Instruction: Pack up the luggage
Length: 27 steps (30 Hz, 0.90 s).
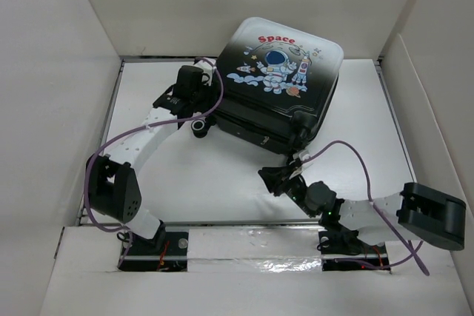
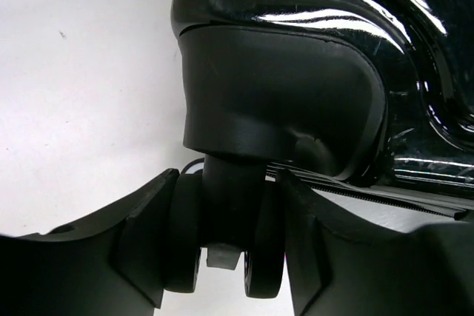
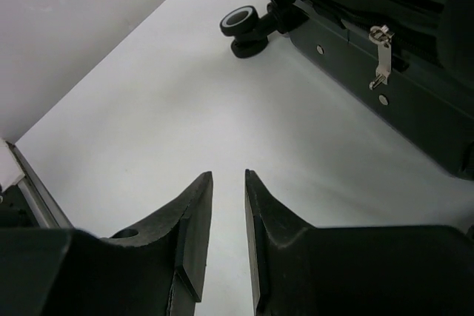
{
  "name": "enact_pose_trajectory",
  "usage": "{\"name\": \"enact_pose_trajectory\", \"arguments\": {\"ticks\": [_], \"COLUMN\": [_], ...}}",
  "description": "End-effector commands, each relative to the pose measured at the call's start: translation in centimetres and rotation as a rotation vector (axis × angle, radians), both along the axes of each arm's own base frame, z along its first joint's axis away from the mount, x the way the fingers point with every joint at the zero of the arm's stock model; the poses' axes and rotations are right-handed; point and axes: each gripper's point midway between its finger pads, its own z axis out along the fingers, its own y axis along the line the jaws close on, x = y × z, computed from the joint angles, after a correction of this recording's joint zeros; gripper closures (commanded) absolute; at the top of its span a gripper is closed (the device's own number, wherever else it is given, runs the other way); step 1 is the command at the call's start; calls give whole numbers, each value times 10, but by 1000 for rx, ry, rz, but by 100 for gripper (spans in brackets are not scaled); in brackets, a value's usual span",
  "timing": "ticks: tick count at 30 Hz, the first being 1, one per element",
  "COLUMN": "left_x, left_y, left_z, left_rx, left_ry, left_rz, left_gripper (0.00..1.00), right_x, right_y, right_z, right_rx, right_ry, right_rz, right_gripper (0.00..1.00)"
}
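from above, the luggage (image 1: pixel 278 72) lies flat and zipped shut on the far middle-right of the white table (image 1: pixel 222 175). its glossy shell fades from black at the near-left to white at the far-right and carries a cartoon astronaut, a small rocket and the red word "space". a caster wheel (image 1: pixel 200 127) sticks out at its near-left corner. the left gripper (image 1: pixel 203 83) is against the case's left side, and the right gripper (image 1: pixel 274 177) sits over the table just near of the case's near edge, apart from it. in the left wrist view, the left gripper (image 2: pixel 226 246) is closed on a black twin wheel (image 2: pixel 222 264) under a rounded black housing of the shiny shell, one finger pressed to each side of it. in the right wrist view, the right gripper (image 3: pixel 227 177) holds nothing, its fingers a narrow gap apart above bare table. the luggage (image 3: pixel 385 101) fills the far right here, showing a dark side, a silver zip pull (image 3: pixel 381 55) and the free caster wheel (image 3: pixel 241 24).
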Motion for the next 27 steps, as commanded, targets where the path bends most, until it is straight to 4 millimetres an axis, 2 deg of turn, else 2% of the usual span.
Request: {"name": "enact_pose_trajectory", "arguments": {"ticks": [1, 2, 3, 5, 6, 7, 8, 9, 10, 11, 12, 13, 14, 15, 16, 17, 18, 19, 20, 21, 22, 24, 26, 27], "left_x": [10, 7, 6, -6, -8, -14, -24, -27, -35, -46, -46, -58, -69, -75, -88, -98, -106, -112, -127, -132, -138, -151, -160, -165], "left_y": [-13, -16, -17, -31, -44, -51, -54, -63, -65, -65, -68, -74, -70, -74, -82, -85, -90, -95, -107, -113, -118, -131, -137, -145], "left_z": [12, 8, 8, 1, 6, 13, -1, 2, 2, -18, -15, -12, -29, -29, -27, -35, -36, -32, -34, -30, -24, -20, -16, -10], "left_rx": [-81, -106, -124, -208, -275, -298, -303, -351, -385, -401, -439, -484, -481, -491, -495, -483, -475, -477, -481, -493, -508, -537, -564, -601], "left_ry": [-29, -12, -6, 40, 29, 4, 20, 7, 16, 52, 25, 31, 60, 53, 49, 64, 63, 47, 58, 52, 39, 37, 36, 31], "left_rz": [-7, 2, 8, -31, -33, -39, -41, -42, -53, -52, -62, -86, -85, -104, -137, -151, -164, -172, -208, -224, -239, -278, -304, -324], "left_gripper": [100, 100, 100, 100, 100, 100, 100, 100, 100, 100, 100, 100, 100, 100, 100, 100, 100, 100, 100, 100, 100, 100, 100, 100], "right_x": [3, 7, 9, 14, 18, 18, 20, 20, 27, 27, 28, 37, 40, 42, 47, 58, 63, 70, 82, 88, 94, 107, 116, 118], "right_y": [-11, -18, -23, -36, -49, -58, -67, -76, -90, -101, -107, -123, -129, -130, -133, -145, -139, -141, -151, -146, -150, -159, -167, -166], "right_z": [10, 2, 2, 21, 6, 23, 27, 20, 23, 38, 35, 43, 49, 47, 60, 64, 56, 57, 68, 60, 61, 78, 84, 95], "right_rx": [22, -14, -16, 42, -22, 30, 33, -14, -9, 27, 5, 1, -2, -33, -42, -55, -92, -112, -111, -136, -147, -133, -145, -145], "right_ry": [4, 27, 38, 54, 100, 89, 91, 121, 128, 100, 109, 89, 81, 91, 70, 67, 97, 96, 88, 122, 120, 88, 77, 57], "right_rz": [-29, -55, -70, -106, -141, -157, -178, -195, -239, -257, -263, -313, -326, -308, -312, -348, -308, -307, -337, -300, -309, -319, -334, -319], "right_gripper": [70, 70, 70, 65, 63, 62, 61, 59, 58, 57, 52, 51, 50, 50, 50, 50, 50, 50, 50, 51, 51, 51, 50, 47]}}
